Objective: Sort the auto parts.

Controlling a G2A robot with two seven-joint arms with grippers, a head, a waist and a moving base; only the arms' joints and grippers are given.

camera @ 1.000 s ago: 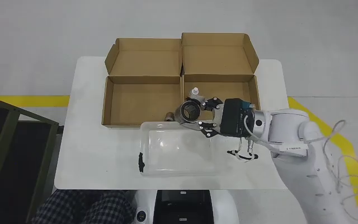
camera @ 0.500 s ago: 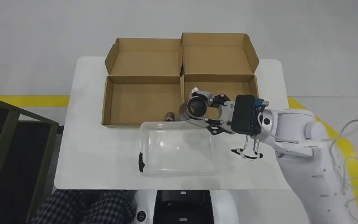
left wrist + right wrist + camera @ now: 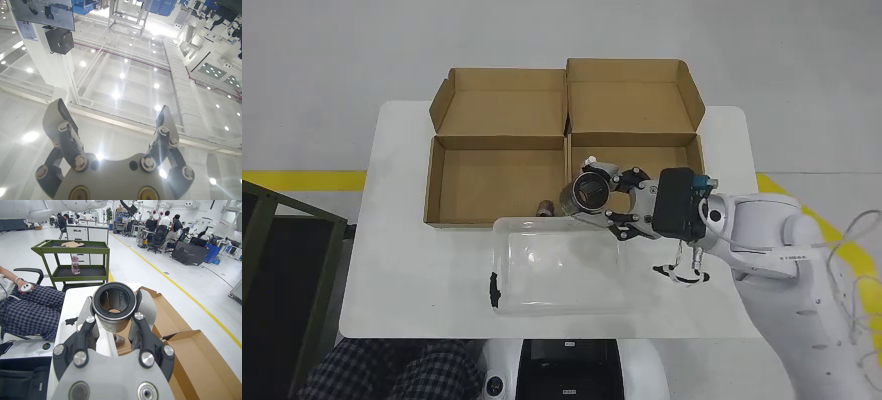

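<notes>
Top view: over 1 s the right gripper, clamped on the linear bearing, has held it almost still above the right cardboard box's front-left corner. Carrying the bearing to the left box is likely next. The left gripper gapes, idle.

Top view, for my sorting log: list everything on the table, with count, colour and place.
Table: one, white.
Left box: one, brown, open, far edge.
Right box: one, brown, open, beside it.
Bin: one, clear, near edge.
Scrap: one, black, at bin's left rim.
Bearing: one, silver, black-rimmed, held above the boxes' near walls.
Sleeve: one, brown, at left box's near-right corner.
Small part: one, white, in right box.
Right pincer: grey-black, shut on bearing.
Left pincer: grey, open, facing ceiling.
</notes>
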